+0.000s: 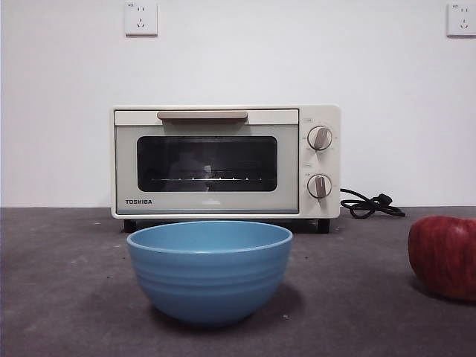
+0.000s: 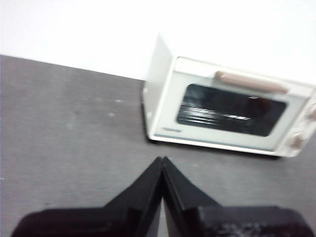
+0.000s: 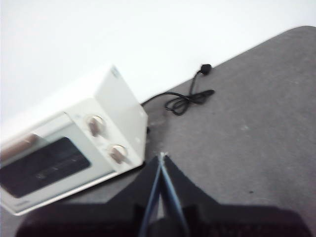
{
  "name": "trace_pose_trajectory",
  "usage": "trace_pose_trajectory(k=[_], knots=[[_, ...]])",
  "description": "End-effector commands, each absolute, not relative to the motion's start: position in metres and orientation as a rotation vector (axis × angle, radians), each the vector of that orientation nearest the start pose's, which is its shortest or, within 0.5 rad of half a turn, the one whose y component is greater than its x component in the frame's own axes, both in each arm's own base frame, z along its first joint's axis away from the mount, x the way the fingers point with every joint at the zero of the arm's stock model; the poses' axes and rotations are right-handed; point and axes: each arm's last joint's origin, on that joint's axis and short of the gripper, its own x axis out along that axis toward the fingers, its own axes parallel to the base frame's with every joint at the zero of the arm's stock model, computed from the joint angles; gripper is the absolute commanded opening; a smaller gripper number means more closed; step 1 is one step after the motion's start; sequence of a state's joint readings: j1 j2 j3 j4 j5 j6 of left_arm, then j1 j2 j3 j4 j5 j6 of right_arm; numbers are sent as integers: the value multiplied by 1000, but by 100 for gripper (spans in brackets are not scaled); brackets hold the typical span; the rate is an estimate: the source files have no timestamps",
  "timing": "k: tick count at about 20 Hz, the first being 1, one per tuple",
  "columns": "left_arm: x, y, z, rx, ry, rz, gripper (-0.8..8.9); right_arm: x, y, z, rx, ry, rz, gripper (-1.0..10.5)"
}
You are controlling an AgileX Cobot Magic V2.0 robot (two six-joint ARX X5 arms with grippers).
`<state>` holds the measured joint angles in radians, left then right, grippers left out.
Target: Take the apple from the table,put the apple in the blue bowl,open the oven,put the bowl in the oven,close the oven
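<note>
From the front, the blue bowl [image 1: 209,271] stands empty on the tabletop [image 1: 67,297] before the closed oven [image 1: 225,161], ready for the apple [image 1: 444,256] lying apart at the edge. The left wrist view shows the left hand [image 2: 162,160] clenched and empty, facing the oven. The right wrist view shows the right hand [image 3: 162,157] likewise clenched on nothing, waiting.

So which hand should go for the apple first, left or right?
Probably the right hand. The apple sits at the front view's right edge, beyond the blue bowl, towards the oven's knob and cord side, which the right wrist view faces. Both hands are shut, neither at it.
</note>
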<state>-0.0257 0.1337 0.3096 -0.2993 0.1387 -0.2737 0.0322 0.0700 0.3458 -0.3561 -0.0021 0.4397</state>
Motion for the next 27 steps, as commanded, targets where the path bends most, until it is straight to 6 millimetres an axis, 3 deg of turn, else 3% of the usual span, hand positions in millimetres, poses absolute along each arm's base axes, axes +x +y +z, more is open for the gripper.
trace_pose_trajectory(k=[1, 7, 14, 20, 24, 27], knots=[[85, -7, 254, -350, 172, -176, -5, 69, 3, 260, 469, 129, 17, -8], [97, -9, 298, -361, 308, -190, -5, 75, 3, 296, 424, 348, -31, -8], [126, -9, 325, -308, 524, -171, -4, 102, 4, 319, 330, 561, -45, 0], [155, -13, 317, -284, 720, -259, -4, 128, 8, 319, 233, 677, 85, 0], [173, -18, 298, -292, 878, -390, -4, 151, 16, 302, 223, 857, 345, 0], [181, -22, 289, -272, 950, -424, -4, 167, 22, 284, 214, 1012, 403, 1]])
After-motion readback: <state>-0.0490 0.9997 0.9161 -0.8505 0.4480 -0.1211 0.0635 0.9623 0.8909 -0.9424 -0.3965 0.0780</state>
